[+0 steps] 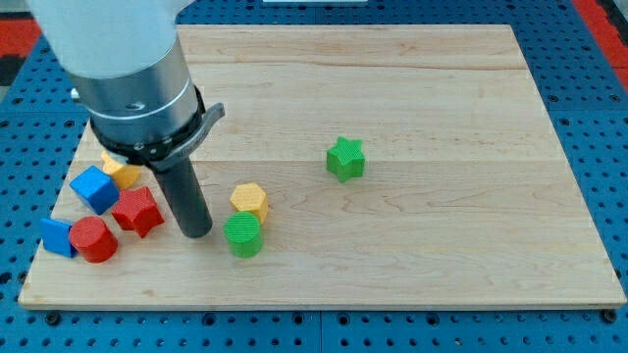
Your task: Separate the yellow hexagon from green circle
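The yellow hexagon [249,200] sits on the wooden board at the lower middle left. The green circle [242,235] lies just below it, touching or nearly touching it. My tip [197,233] rests on the board just left of the green circle, with a small gap between them, and below-left of the yellow hexagon.
A green star [345,159] lies alone right of centre. At the view's left sits a cluster: a blue cube [94,188], a red star [137,211], a red cylinder [93,239], a blue block [57,237] and a yellow block [123,173] partly behind the arm. The board's edge [314,301] runs along the bottom.
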{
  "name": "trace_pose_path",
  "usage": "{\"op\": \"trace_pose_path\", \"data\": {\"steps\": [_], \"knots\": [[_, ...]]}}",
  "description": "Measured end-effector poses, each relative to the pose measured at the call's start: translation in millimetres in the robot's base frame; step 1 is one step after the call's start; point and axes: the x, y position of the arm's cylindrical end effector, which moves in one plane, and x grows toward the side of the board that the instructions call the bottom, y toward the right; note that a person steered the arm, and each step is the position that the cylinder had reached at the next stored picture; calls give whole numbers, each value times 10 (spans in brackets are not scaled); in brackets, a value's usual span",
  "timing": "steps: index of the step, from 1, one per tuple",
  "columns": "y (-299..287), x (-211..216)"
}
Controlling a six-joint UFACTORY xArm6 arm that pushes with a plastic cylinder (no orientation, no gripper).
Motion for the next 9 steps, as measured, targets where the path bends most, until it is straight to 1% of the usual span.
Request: {"op": "trace_pose_path", "data": {"steps": [1, 2, 3, 4, 6, 7, 8, 9], "knots": [[16, -212], [52, -116], [283, -17], [486, -17], [598, -189], [840, -189], [1339, -175], [1602, -29]]}}
